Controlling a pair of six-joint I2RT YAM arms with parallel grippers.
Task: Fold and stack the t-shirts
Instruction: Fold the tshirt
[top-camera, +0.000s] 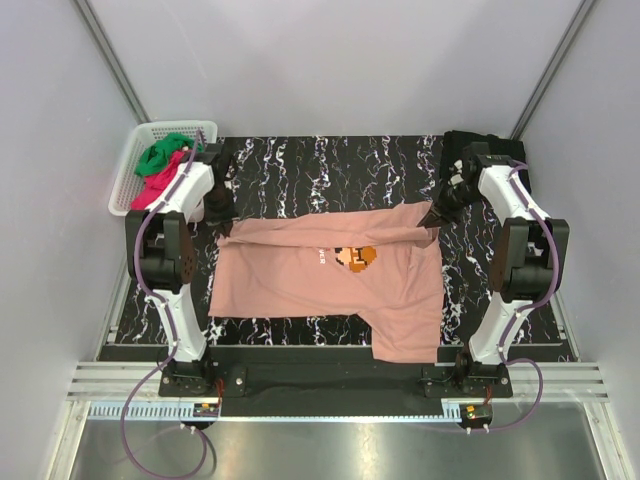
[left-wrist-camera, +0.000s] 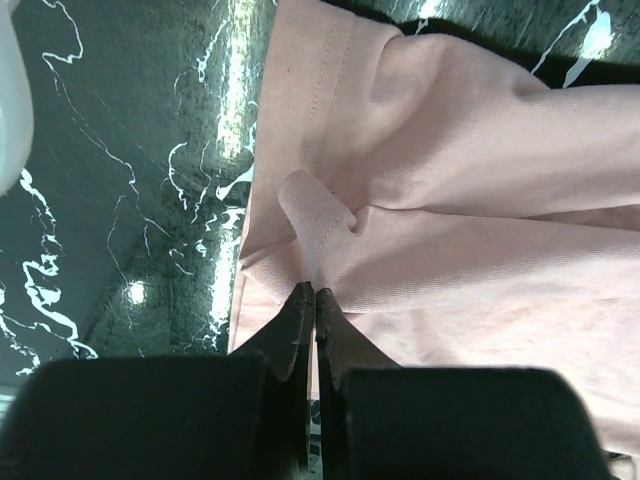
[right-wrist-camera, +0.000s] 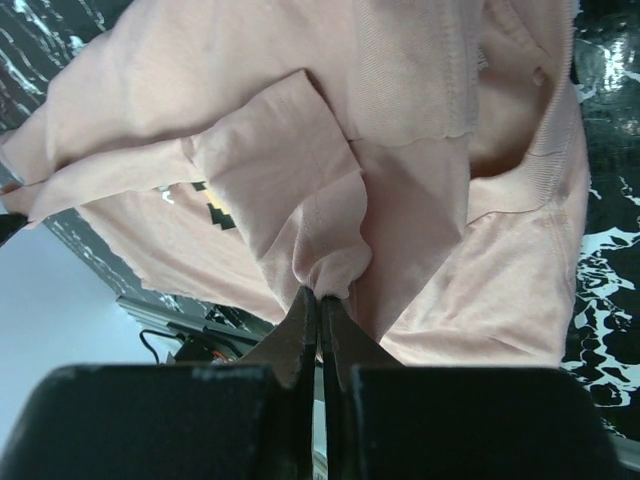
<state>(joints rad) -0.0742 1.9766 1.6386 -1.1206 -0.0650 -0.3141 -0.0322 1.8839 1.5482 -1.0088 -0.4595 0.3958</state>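
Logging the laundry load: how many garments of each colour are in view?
pink tee: 1
green garment: 1
red garment: 1
black garment: 1
Total: 4

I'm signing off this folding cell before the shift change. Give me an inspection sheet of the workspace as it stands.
Surface: black marbled table with white veins.
Job's things: salmon-pink t-shirt spread mid-table, its far edge doubled over; green t-shirt and magenta-red t-shirt crumpled in the white basket at far left; black t-shirt at the far right corner.
Clutter: nothing seen.
Grippers: left gripper shut on the pink cloth at its far-left end; right gripper shut on its far-right end.
Cables: purple cables run along both arms to the bases; none lies on the cloth.
Surroundings: pale walls on three sides; metal rails at the near edge.
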